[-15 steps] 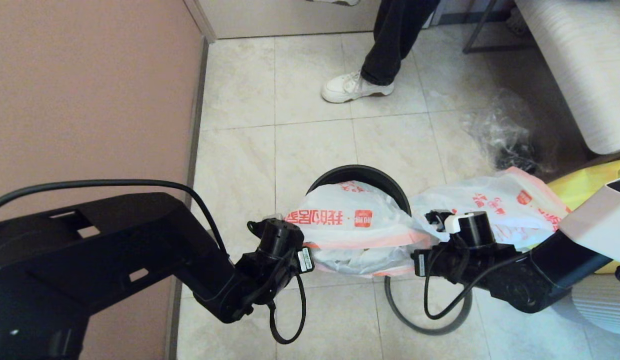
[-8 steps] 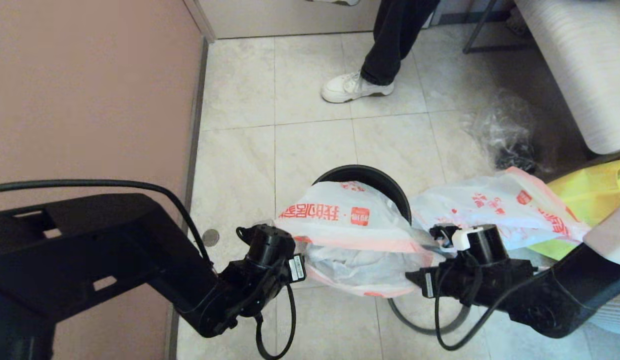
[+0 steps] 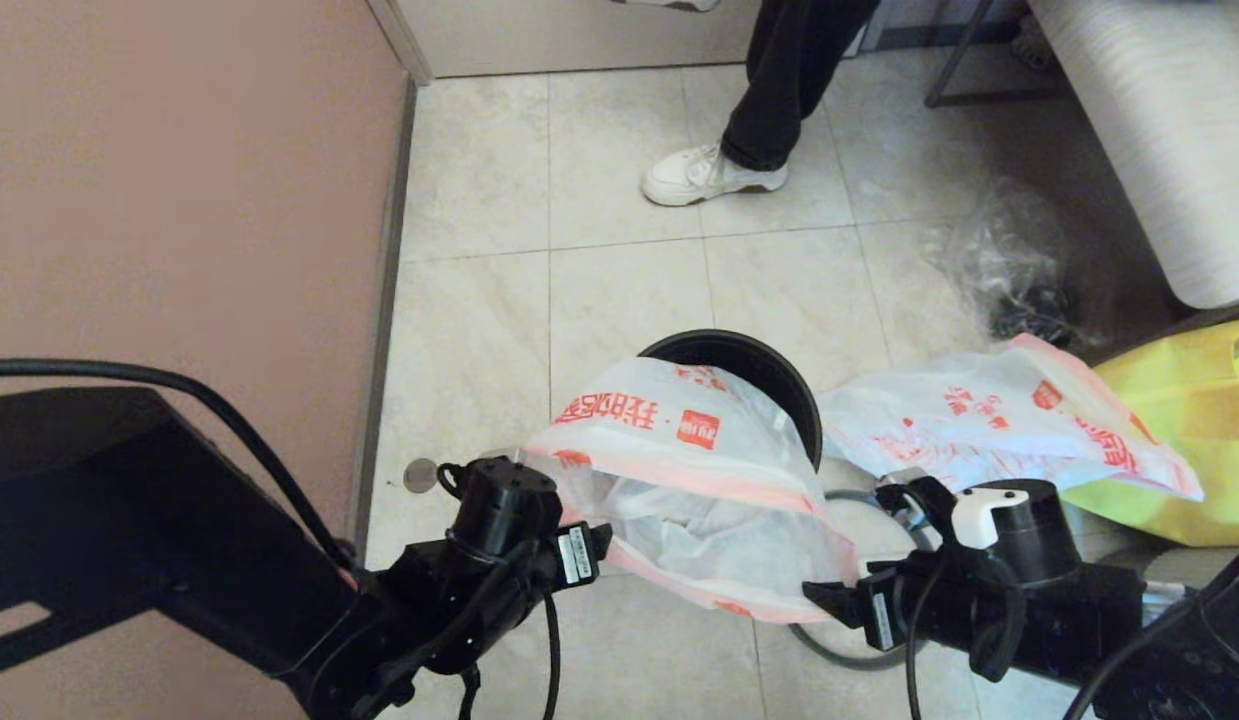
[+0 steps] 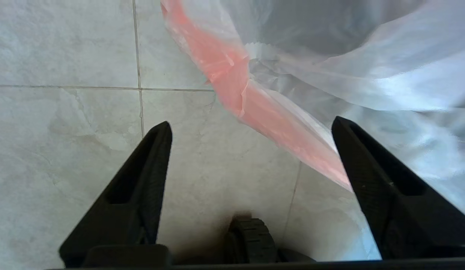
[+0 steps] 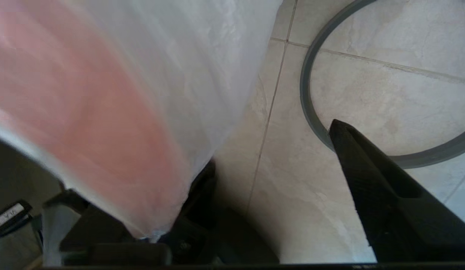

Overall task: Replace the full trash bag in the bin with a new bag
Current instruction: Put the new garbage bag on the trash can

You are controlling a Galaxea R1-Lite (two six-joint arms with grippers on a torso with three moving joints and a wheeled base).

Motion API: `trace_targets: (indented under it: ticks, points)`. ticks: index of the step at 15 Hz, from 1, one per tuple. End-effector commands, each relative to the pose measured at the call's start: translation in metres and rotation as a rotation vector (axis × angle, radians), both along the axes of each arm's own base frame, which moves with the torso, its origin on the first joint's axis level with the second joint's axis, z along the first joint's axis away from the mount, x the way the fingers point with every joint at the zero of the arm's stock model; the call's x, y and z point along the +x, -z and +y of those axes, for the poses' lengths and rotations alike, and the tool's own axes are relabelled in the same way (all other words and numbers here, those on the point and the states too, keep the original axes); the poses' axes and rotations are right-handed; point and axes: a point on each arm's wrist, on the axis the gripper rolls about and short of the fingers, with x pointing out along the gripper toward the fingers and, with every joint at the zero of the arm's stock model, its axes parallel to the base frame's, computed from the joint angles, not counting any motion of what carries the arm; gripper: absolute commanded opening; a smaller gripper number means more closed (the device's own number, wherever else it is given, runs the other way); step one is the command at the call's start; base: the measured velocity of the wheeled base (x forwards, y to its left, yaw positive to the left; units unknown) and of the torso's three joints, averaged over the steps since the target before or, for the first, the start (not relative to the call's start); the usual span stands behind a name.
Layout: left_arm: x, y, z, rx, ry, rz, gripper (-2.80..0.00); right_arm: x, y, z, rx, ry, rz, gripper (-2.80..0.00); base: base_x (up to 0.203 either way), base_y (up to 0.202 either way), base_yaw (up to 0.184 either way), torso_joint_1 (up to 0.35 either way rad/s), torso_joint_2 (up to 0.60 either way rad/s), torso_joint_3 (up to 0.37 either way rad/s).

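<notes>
The bin [image 3: 739, 345] stands on the tiled floor with its dark inside showing at the far side. The new bag [image 3: 679, 470] hangs stretched over its near half, mouth open between both grippers. My left gripper [image 4: 251, 127] is open, and the bag's pink edge [image 4: 232, 71] runs against one finger. My right gripper [image 5: 270, 150] is also open, with one finger under the bag [image 5: 123, 93]. The bin's dark grey ring rim [image 5: 306, 93] lies loose on the floor by the right gripper. The full trash bag [image 3: 979, 420] lies on the floor to the right of the bin.
A yellow fabric bag [image 3: 1179, 440] lies at the far right beside a pale sofa [image 3: 1159, 120]. Behind the full bag sits a clear plastic bag [image 3: 999, 260]. A person's white shoe [image 3: 709, 175] stands beyond the bin. A pink wall [image 3: 179, 200] runs along the left.
Both arms have drawn back toward me, pulling the new bag's near edge with them. The bag now reaches further off the bin's near side, and more of the bin's far rim shows.
</notes>
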Motion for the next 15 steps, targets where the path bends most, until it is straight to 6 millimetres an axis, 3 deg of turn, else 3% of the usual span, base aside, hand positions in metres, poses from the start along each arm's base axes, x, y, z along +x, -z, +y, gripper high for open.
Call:
trace_targets:
  ticks: [1, 7, 9, 13, 15]
  points:
    - [-0.011, -0.019, 0.001, -0.035, 0.016, -0.042, 0.0, 0.001, 0.004, 0.0, -0.006, -0.001, 0.01, 0.0, 0.0, 0.0, 0.0, 0.0, 0.0, 0.0]
    - [-0.022, -0.046, -0.028, -0.113, 0.028, 0.067, 0.0, 0.003, 0.007, 0.002, -0.012, 0.001, 0.014, 0.0, 0.0, 0.0, 0.0, 0.0, 0.0, 0.0]
    - [-0.011, -0.042, -0.04, -0.123, 0.024, 0.099, 0.0, 0.004, 0.006, 0.003, -0.01, -0.003, 0.007, 0.0, 0.0, 0.0, 0.0, 0.0, 0.0, 0.0]
    - [0.025, -0.017, -0.057, -0.096, -0.019, 0.136, 0.0, 0.006, 0.002, 0.004, -0.031, -0.027, -0.024, 0.0, 0.0, 0.0, 0.0, 0.0, 0.0, 0.0]
    - [0.043, -0.018, -0.06, -0.12, -0.046, 0.119, 0.0, 0.007, 0.001, 0.005, -0.028, -0.029, -0.03, 0.0, 0.0, 0.0, 0.0, 0.0, 0.0, 0.0]
